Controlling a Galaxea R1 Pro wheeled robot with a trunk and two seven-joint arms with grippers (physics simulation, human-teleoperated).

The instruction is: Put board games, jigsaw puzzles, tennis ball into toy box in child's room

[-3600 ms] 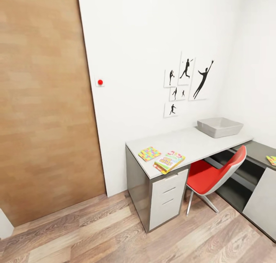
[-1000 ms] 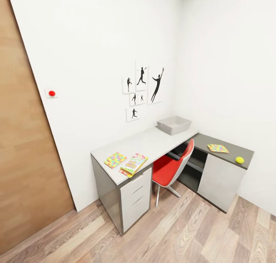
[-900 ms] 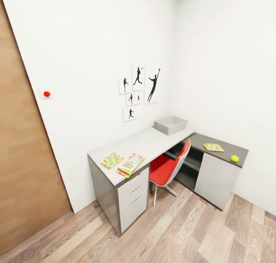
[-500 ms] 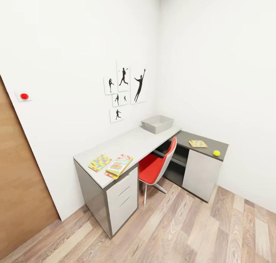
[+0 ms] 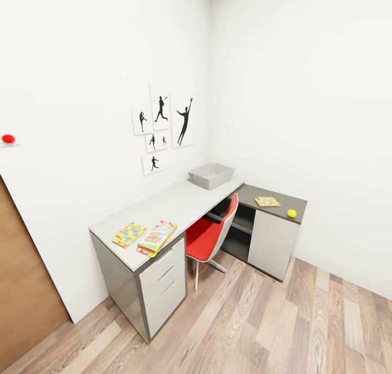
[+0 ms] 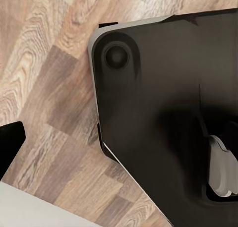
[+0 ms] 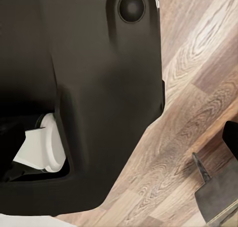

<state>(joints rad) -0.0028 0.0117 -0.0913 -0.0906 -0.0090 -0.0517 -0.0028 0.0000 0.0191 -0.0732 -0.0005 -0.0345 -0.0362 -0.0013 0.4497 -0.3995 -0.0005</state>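
Ball: small yellow-green tennis ball [image 5: 292, 213] on dark bench [image 5: 283, 204] end; light, likely rolls; pinch across its middle.
Hands: state cannot be told.

- The board game [image 5: 157, 238] on the near end of the desk [image 5: 179, 200] has colourful lettering on its cover, too small to read.

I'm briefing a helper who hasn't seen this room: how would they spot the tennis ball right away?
Find the L-shaped desk in the corner and follow it to its short dark wing by the right-hand wall. The tennis ball sits at that wing's outer end, past the flat puzzle; it's the one small, round, yellow-green thing there.
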